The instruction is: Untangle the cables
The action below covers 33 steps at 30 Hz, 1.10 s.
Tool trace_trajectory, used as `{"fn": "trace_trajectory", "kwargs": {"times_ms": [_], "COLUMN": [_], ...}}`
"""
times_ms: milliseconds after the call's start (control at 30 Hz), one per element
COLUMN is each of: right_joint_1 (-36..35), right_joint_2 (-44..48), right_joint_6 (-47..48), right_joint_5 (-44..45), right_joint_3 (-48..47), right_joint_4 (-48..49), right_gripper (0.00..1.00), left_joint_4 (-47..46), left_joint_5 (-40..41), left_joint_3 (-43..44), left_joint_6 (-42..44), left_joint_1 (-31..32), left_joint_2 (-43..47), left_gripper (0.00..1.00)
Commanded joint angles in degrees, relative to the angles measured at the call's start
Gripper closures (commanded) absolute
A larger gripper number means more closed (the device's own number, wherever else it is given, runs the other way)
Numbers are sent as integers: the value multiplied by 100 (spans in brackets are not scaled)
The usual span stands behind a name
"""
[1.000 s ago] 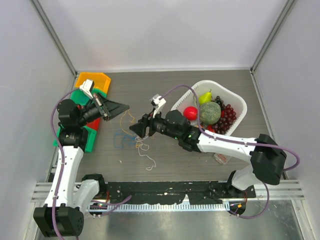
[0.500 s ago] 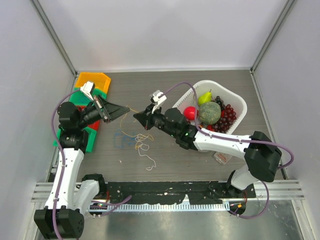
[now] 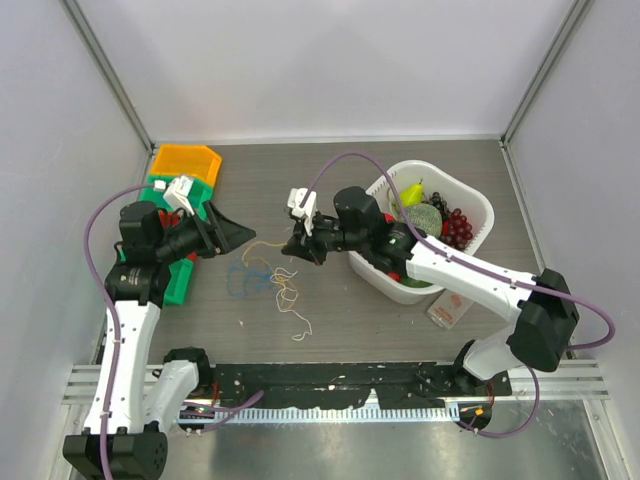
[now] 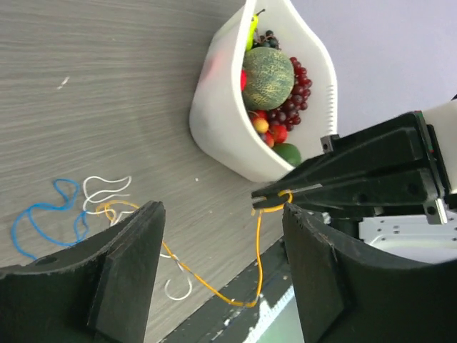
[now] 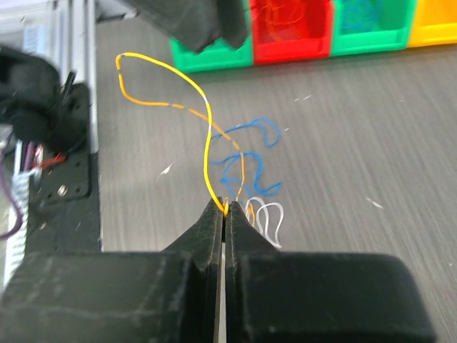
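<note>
Grey woodgrain table [image 3: 300,180], thin cables [image 3: 262,281], pale walls [image 3: 320,60].

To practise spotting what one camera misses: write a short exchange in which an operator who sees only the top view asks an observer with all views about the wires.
Operator: Has the right gripper caught anything?
Observer: Yes. The right gripper is shut on the orange wire, pinched at the very fingertips.
Operator: Does the left gripper hold it too?
Observer: No. The left gripper is open and grips nothing.
Operator: What is in the red bin under the left arm?
Observer: The red bin holds a few thin strands that look orange.
</note>
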State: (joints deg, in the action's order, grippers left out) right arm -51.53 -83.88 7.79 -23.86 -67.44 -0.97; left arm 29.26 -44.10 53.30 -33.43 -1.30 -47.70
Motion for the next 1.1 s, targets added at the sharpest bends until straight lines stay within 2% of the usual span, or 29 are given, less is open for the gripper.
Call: {"fn": "trace_trajectory", "kwargs": {"times_ms": [0, 100, 167, 233, 400, 567, 700, 733, 833, 900, 1000, 1033, 1067], "right_joint_1": [-24, -15, -15, -15, -24, -6, -6, -6, 20, 64, 90, 82, 81], "right_joint_2": [232, 283, 363, 381, 293, 363, 425, 442, 468, 503, 583, 644, 662], "right_joint_6": [943, 1163, 1225, 1260, 1348, 1339, 1321, 1313, 1278, 1129, 909, 734, 567], "right_joint_5": [-770, -524, -523, -471, -427, -549, -585, -594, -594, -585, -497, -462, -279], "right_joint_3": [-524, -613, -542, -560, -700, -727, -709, -709, -674, -613, -516, -455, -411], "right_joint_4": [-1738, -2213, -2214, -2197, -2267, -2206, -2188, -2170, -2127, -1899, -1661, -1504, -1389], "right_gripper": [99, 99, 99, 99, 99, 99, 99, 99, 99, 99, 99, 96, 90], "left_joint_4": [135, -235, -830, -1097, -826, -438, -438, -447, -465, -412, -254, -254, -271], "left_joint_5": [298, 52, -807, -1258, -839, -522, -713, -775, -881, -951, -934, -899, -812], "left_joint_3": [155, 137, 32, 14, 40, 93, 93, 93, 84, 93, 128, 128, 119], "left_joint_6": [628, 373, -12, -252, 152, 478, 531, 522, 557, 609, 767, 803, 803], "left_joint_1": [77, 77, 269, 620, 1878, 2063, 2160, 2195, 2283, 2283, 2292, 2292, 2301], "left_joint_2": [208, 157, -80, -379, -722, -1083, -1294, -1320, -1321, -1268, -1189, -1128, -1058], "left_gripper": [29, 30, 33, 34, 29, 30, 37, 41, 62, 72, 94, 100, 100]}}
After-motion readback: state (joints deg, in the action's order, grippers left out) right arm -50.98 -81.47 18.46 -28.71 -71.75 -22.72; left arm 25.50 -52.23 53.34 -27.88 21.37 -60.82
